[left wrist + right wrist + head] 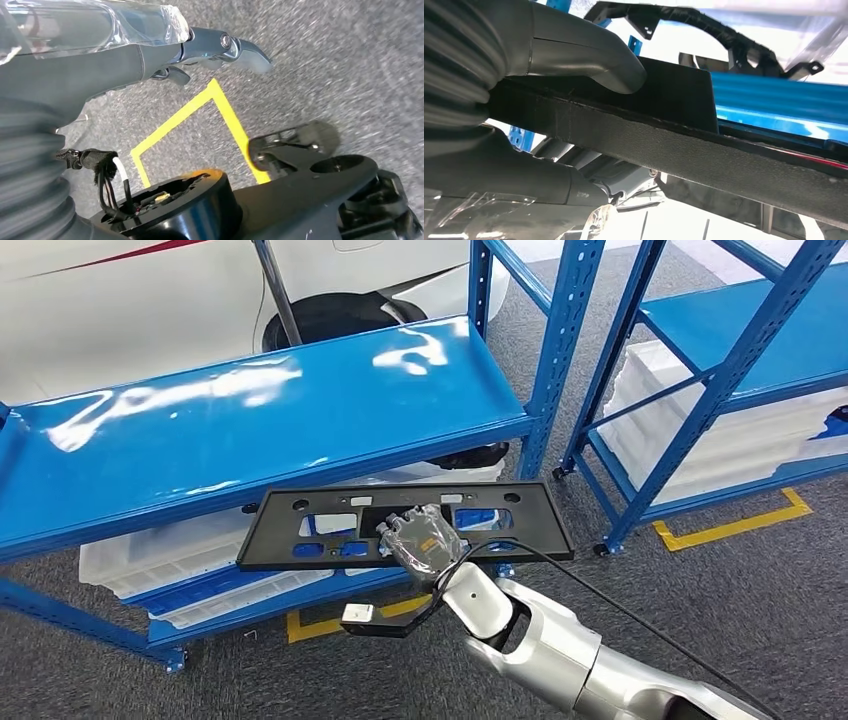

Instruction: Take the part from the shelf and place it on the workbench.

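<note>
Head view: flat black perforated part point(300, 532)

No text, label, brand or number can be read in any pic. The black part point(405, 525), the blue shelf point(270, 410) and the white bins point(150, 555) have no legible print. Only marking: plain yellow tape lines point(735, 525) on the floor, w/o letters.

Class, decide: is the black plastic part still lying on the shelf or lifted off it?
Lifted off: the black plastic part hangs before the blue shelf, gripped by the right robot hand.
</note>
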You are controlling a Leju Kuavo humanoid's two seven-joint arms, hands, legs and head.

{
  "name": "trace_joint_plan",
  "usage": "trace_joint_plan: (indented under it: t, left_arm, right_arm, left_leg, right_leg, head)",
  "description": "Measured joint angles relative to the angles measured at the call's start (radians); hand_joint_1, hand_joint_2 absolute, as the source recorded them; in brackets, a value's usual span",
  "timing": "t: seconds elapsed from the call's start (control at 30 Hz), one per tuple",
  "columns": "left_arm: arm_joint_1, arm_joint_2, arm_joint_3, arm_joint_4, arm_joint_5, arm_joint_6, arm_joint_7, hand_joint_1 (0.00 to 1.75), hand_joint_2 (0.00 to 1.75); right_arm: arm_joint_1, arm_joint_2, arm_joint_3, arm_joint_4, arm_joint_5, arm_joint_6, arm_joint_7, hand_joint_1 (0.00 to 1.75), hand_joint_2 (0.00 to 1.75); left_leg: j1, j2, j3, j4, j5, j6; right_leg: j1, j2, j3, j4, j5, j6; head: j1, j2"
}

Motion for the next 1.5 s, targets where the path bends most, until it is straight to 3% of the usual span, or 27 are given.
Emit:
trace_joint_plan:
  t: [0.07,0.13,0.2,0.27,0.3,0.37,0.43,0.47,0.5,0.57,0.6,0.67,0.7,0.77,0.83,0.9,0.93,0.97,1.03,1.1,1.17,1.2,1.27,1.33,1.43,1.47,1.5]
  left_arm:
    - [0.0,0.0,0.0,0.0,-0.001,0.0,0.001,0.0,1.75]
    - [-0.001,0.001,-0.001,0.0,-0.002,0.001,0.001,0.0,1.75]
    - [-0.004,0.002,-0.001,0.0,-0.004,0.001,0.001,0.0,1.75]
    - [-0.003,0.001,-0.001,0.0,-0.006,0.001,0.001,0.0,1.75]
    - [-0.003,0.001,-0.001,0.0,-0.007,0.001,0.001,0.0,1.75]
    - [-0.003,0.001,-0.001,0.0,-0.007,0.001,0.001,0.0,1.75]
    - [-0.004,0.001,-0.001,0.0,-0.006,0.002,0.001,0.0,1.75]
    - [-0.003,0.001,-0.001,0.0,-0.005,0.002,0.001,0.0,1.75]
    - [-0.003,0.001,-0.001,0.0,-0.005,0.002,0.001,0.0,1.75]
    - [-0.004,0.001,-0.001,0.0,-0.005,0.002,0.001,0.0,1.75]
    - [-0.004,0.001,-0.001,0.0,-0.005,0.002,0.001,0.0,1.75]
    - [-0.005,0.001,-0.001,0.0,-0.006,0.002,0.001,0.0,1.75]
    - [-0.006,0.002,-0.001,0.0,-0.006,0.002,0.001,0.0,1.75]
    - [-0.005,0.002,-0.001,0.0,-0.006,0.002,0.001,0.0,1.75]
    - [-0.002,0.003,-0.001,0.0,-0.006,0.002,0.001,0.0,1.75]
    - [-0.004,0.003,-0.001,0.0,-0.006,0.002,0.001,0.0,1.75]
    - [-0.007,0.003,-0.001,0.0,-0.006,0.002,0.001,0.0,1.75]
    - [-0.008,0.003,-0.001,0.0,-0.007,0.002,0.001,0.0,1.75]
    - [-0.009,0.003,-0.001,0.0,-0.006,0.002,0.001,0.0,1.75]
    - [-0.011,0.003,0.0,0.0,-0.007,0.002,0.001,0.0,1.75]
    - [-0.016,0.005,0.0,0.0,-0.009,0.002,0.001,0.0,1.75]
    - [-0.018,0.005,0.0,0.0,-0.011,0.002,0.001,0.0,1.75]
    - [-0.019,0.005,0.0,0.0,-0.013,0.001,0.001,0.0,1.75]
    - [-0.018,0.004,0.0,0.0,-0.014,0.001,0.001,0.0,1.75]
    - [-0.017,0.004,0.0,0.0,-0.014,0.001,0.001,0.0,1.75]
    - [-0.017,0.004,0.0,0.0,-0.014,0.001,0.001,0.0,1.75]
    - [-0.016,0.004,0.0,0.0,-0.014,0.001,0.001,0.0,1.75]
  right_arm:
    - [0.0,0.0,0.0,0.0,0.002,-0.001,-0.001,1.75,1.75]
    - [-0.002,0.0,-0.001,0.0,0.007,-0.004,-0.001,1.75,1.75]
    - [-0.006,0.0,-0.002,0.0,0.013,-0.007,-0.001,1.75,1.75]
    - [-0.009,0.0,-0.002,0.0,0.023,-0.009,-0.001,1.75,1.75]
    - [-0.01,-0.001,-0.002,0.0,0.028,-0.01,-0.001,1.75,1.75]
    - [-0.015,-0.002,-0.002,0.0,0.038,-0.011,0.0,1.75,1.75]
    - [-0.018,-0.003,-0.002,0.0,0.044,-0.011,0.001,1.75,1.75]
    - [-0.018,-0.003,-0.002,0.0,0.047,-0.011,0.002,1.75,1.75]
    - [-0.019,-0.004,-0.002,0.0,0.05,-0.011,0.002,1.75,1.75]
    - [-0.024,-0.004,-0.002,0.0,0.057,-0.012,0.004,1.75,1.75]
    - [-0.028,-0.004,-0.002,-0.002,0.063,-0.012,0.006,1.75,1.75]
    - [-0.038,-0.003,-0.002,-0.007,0.076,-0.015,0.012,1.75,1.75]
    - [-0.041,-0.002,-0.002,-0.01,0.083,-0.017,0.014,1.75,1.75]
    - [-0.043,-0.002,-0.003,-0.015,0.091,-0.019,0.018,1.75,1.75]
    - [-0.044,-0.002,-0.003,-0.017,0.096,-0.02,0.021,1.75,1.75]
    - [-0.047,-0.002,-0.003,-0.02,0.099,-0.021,0.022,1.75,1.75]
    - [-0.047,-0.003,-0.003,-0.022,0.1,-0.021,0.022,1.75,1.75]
    - [-0.048,-0.003,-0.003,-0.024,0.1,-0.021,0.022,1.75,1.75]
    - [-0.048,-0.003,-0.003,-0.025,0.101,-0.021,0.022,1.75,1.75]
    - [-0.049,-0.003,-0.004,-0.027,0.101,-0.023,0.023,1.75,1.75]
    - [-0.05,-0.003,-0.007,-0.031,0.101,-0.025,0.026,1.75,1.75]
    - [-0.051,-0.002,-0.009,-0.033,0.101,-0.027,0.027,1.75,1.75]
    - [-0.051,-0.003,-0.011,-0.035,0.1,-0.031,0.029,1.75,1.75]
    - [-0.052,-0.004,-0.011,-0.036,0.1,-0.033,0.03,1.75,1.75]
    - [-0.051,-0.005,-0.011,-0.037,0.098,-0.035,0.03,1.75,1.75]
    - [-0.05,-0.006,-0.011,-0.037,0.097,-0.035,0.03,1.75,1.75]
    - [-0.049,-0.006,-0.011,-0.037,0.096,-0.035,0.03,1.75,1.75]
  left_leg:
    - [-0.002,-0.001,0.086,-0.108,0.049,0.011]
    - [-0.009,-0.002,0.181,-0.259,0.06,0.024]
    - [-0.017,-0.004,0.212,-0.326,0.055,0.029]
    - [-0.016,-0.003,0.203,-0.333,0.073,0.035]
    - [-0.014,-0.002,0.195,-0.337,0.084,0.04]
    - [-0.01,0.0,0.174,-0.341,0.108,0.05]
    - [-0.011,0.0,0.148,-0.339,0.128,0.054]
    - [-0.012,0.0,0.135,-0.337,0.138,0.053]
    - [-0.011,0.0,0.121,-0.335,0.147,0.052]
    - [-0.009,0.0,0.094,-0.327,0.164,0.046]
    - [-0.01,0.0,0.08,-0.319,0.17,0.042]
    - [-0.013,0.0,0.058,-0.304,0.183,0.031]
    - [-0.014,0.0,0.05,-0.3,0.191,0.026]
    - [-0.01,0.0,0.036,-0.297,0.203,0.016]
    - [-0.006,-0.001,0.015,-0.253,0.151,0.004]
    - [-0.003,0.0,-0.017,-0.133,0.048,-0.007]
    - [-0.002,0.0,-0.032,-0.063,0.009,-0.01]
    - [-0.002,0.0,-0.037,-0.009,-0.008,-0.011]
    - [-0.003,-0.001,-0.003,0.003,0.022,-0.006]
    - [-0.008,-0.002,0.098,-0.121,0.064,0.01]
    - [-0.017,-0.004,0.198,-0.278,0.056,0.027]
    - [-0.021,-0.005,0.222,-0.322,0.048,0.032]
    - [-0.023,-0.004,0.222,-0.348,0.058,0.038]
    - [-0.018,0.0,0.205,-0.358,0.085,0.05]
    - [-0.016,0.003,0.164,-0.36,0.125,0.059]
    - [-0.015,0.003,0.149,-0.358,0.136,0.058]
    - [-0.015,0.003,0.135,-0.357,0.146,0.056]
  right_leg:
    - [0.002,0.002,-0.02,0.0,0.017,0.003]
    - [0.004,0.003,-0.034,0.0,0.034,0.01]
    - [0.003,0.001,-0.041,-0.005,0.052,0.021]
    - [0.0,0.0,-0.047,-0.01,0.061,0.033]
    - [0.0,0.001,-0.055,0.003,0.042,0.038]
    - [-0.001,0.001,-0.085,0.089,-0.047,0.043]
    - [-0.001,0.001,-0.115,0.226,-0.133,0.048]
    - [-0.001,0.001,-0.118,0.274,-0.141,0.049]
    - [-0.001,0.001,-0.108,0.294,-0.126,0.051]
    - [-0.002,0.0,-0.04,0.231,-0.067,0.052]
    - [-0.002,0.0,0.012,0.16,-0.057,0.052]
    - [0.0,0.003,0.092,0.031,-0.074,0.045]
    - [0.003,0.005,0.106,-0.001,-0.087,0.039]
    - [0.004,0.005,0.094,-0.01,-0.08,0.021]
    - [0.003,0.003,0.074,-0.01,-0.061,0.004]
    - [0.003,0.002,0.05,-0.01,-0.039,-0.006]
    - [0.004,0.001,0.037,-0.01,-0.029,-0.007]
    - [0.005,0.001,0.024,-0.009,-0.018,-0.008]
    - [0.007,0.002,-0.004,-0.009,0.004,-0.007]
    - [0.009,0.004,-0.028,-0.009,0.025,-0.004]
    - [0.01,0.003,-0.043,-0.01,0.046,0.004]
    - [0.009,0.002,-0.047,-0.013,0.056,0.009]
    - [0.006,0.0,-0.053,-0.02,0.074,0.021]
    - [0.006,0.001,-0.068,0.005,0.037,0.032]
    - [0.005,0.002,-0.115,0.185,-0.119,0.043]
    - [0.004,0.002,-0.124,0.25,-0.142,0.047]
    - [0.004,0.002,-0.122,0.291,-0.138,0.05]
  head:
    - [0.0,0.0]
    - [0.0,0.0]
    - [0.001,0.0]
    - [0.001,0.0]
    - [0.002,0.0]
    - [0.004,0.0]
    - [0.005,0.0]
    - [0.005,0.0]
    - [0.005,0.0]
    - [0.005,0.0]
    - [0.005,0.0]
    - [0.005,0.0]
    - [0.005,0.0]
    - [0.005,0.0]
    - [0.004,0.0]
    - [0.003,0.0]
    - [0.003,0.0]
    - [0.003,0.0]
    - [0.002,0.0]
    - [0.002,0.0]
    - [0.002,0.0]
    - [0.002,0.0]
    - [0.0,0.0]
    - [-0.001,0.0]
    - [0.001,0.0]
    - [0.002,0.0]
    - [0.002,0.0]
